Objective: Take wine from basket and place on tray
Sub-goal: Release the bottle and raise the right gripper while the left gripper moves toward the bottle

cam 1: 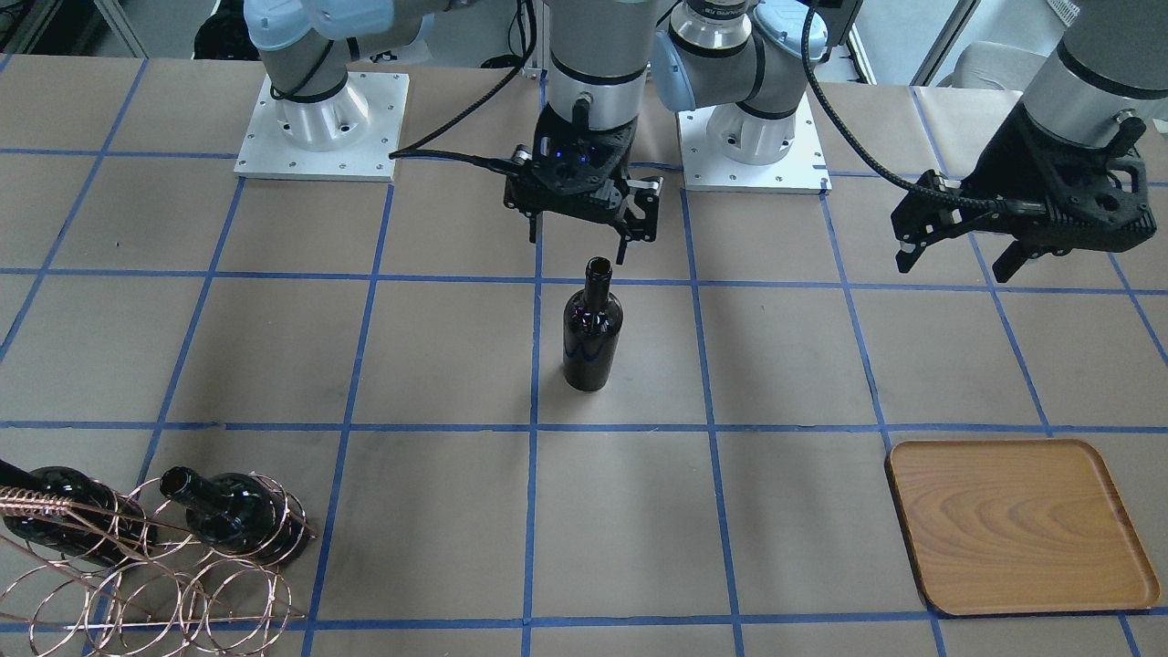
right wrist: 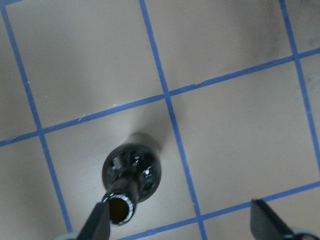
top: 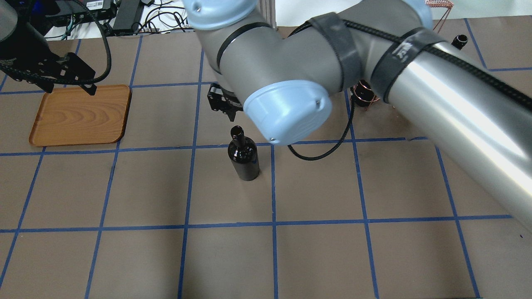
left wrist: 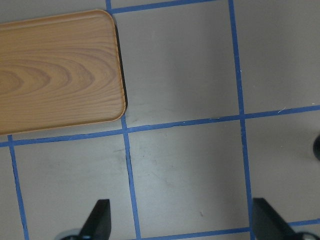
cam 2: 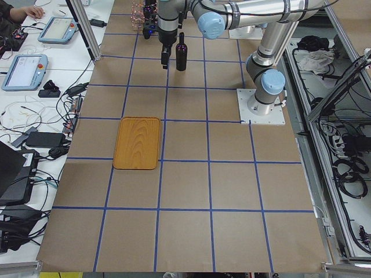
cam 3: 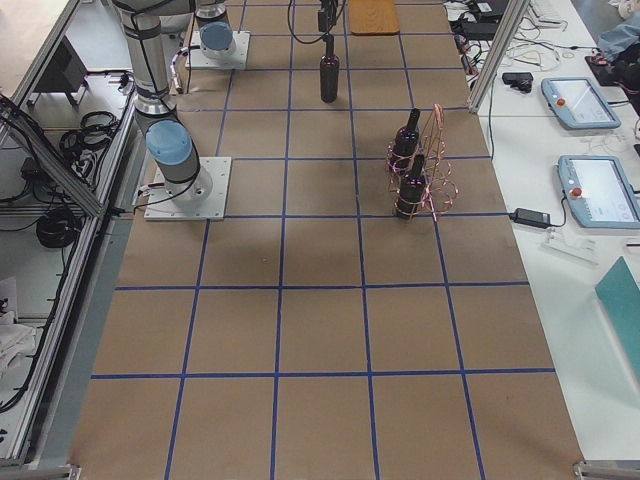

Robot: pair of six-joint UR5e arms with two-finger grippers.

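One wine bottle point(cam 1: 591, 328) stands upright on the table's middle, free of both grippers; it also shows in the overhead view point(top: 244, 155) and the right wrist view point(right wrist: 131, 175). My right gripper point(cam 1: 578, 242) is open and empty, just above and behind the bottle's mouth. Two more bottles point(cam 1: 228, 516) lie in the copper wire basket point(cam 1: 155, 584). The wooden tray point(cam 1: 1017, 525) is empty. My left gripper point(cam 1: 956, 263) is open and empty, hanging above the table near the tray's edge point(top: 79, 114). The left wrist view shows the tray's corner point(left wrist: 55, 70).
The brown table cover has a blue tape grid. The two arm bases point(cam 1: 319, 128) stand at the table's robot side. My right arm's elbow point(top: 286, 108) hides most of the basket in the overhead view. Operator desks with tablets point(cam 3: 590, 190) line the table's far side.
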